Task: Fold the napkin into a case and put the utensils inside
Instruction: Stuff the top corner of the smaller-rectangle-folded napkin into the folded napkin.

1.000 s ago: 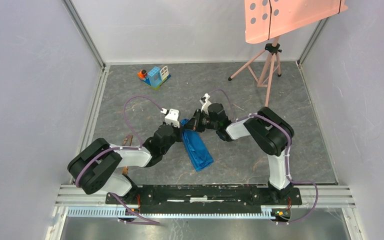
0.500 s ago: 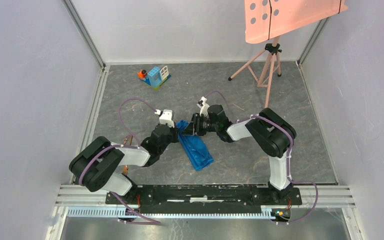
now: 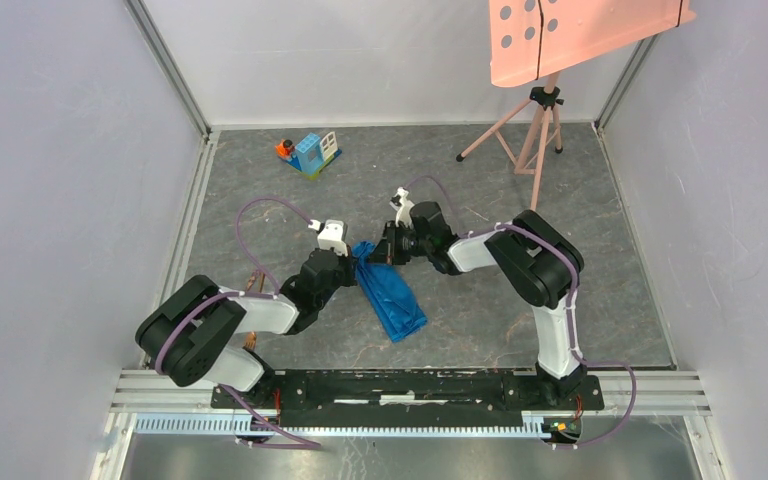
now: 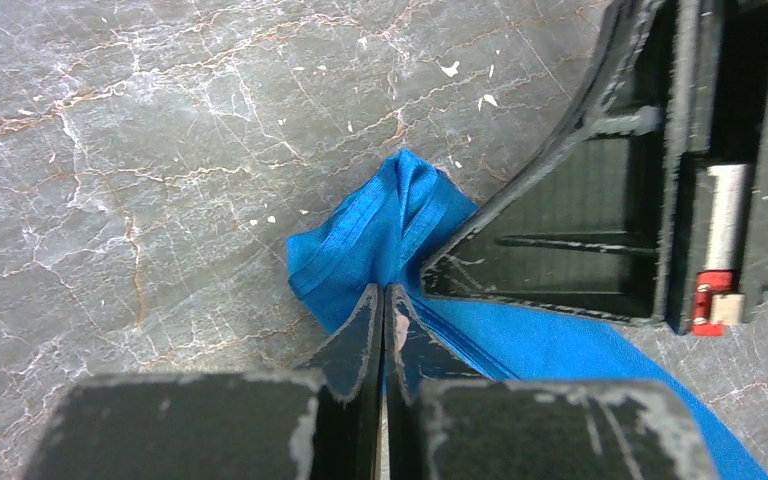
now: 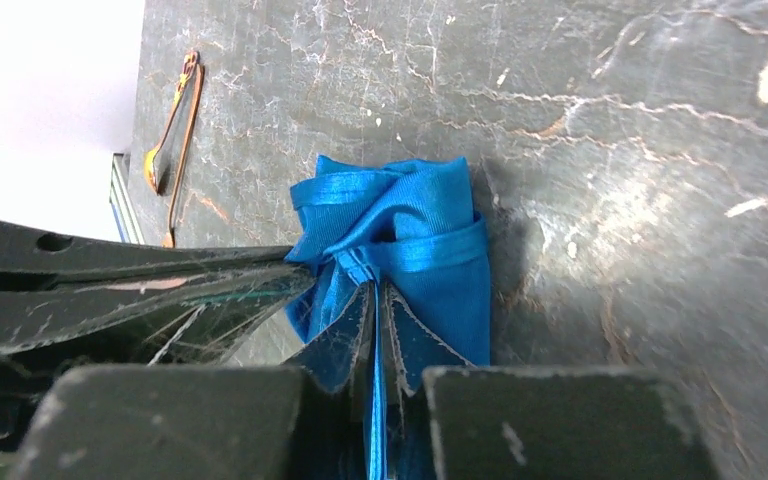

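Over at the left edge of the overhead view, the utensils lie beside your left arm, close to the metal rail and well apart from the cloth. Toy block house sits in the upper left, far from both arms.

Now your left gripper: clenched tight, fingertips pressed together on a bunched corner of the napkin, at the cloth's far end in the middle of the frame. From there the napkin runs as a narrow blue strip down and to the right, toward the arm bases, lying flat on the table.

Your right gripper meets that same far end from the other side, and it's pinching too: a thin fold of blue shows clamped between its fingers. The two grippers sit just beside each other, nearly nose to nose over that crumpled end.

To the right there's bare grey marble-look surface between the napkin and the right wall. In the upper right, the pink tripod stands under a pink perforated board, well apart from your right arm.
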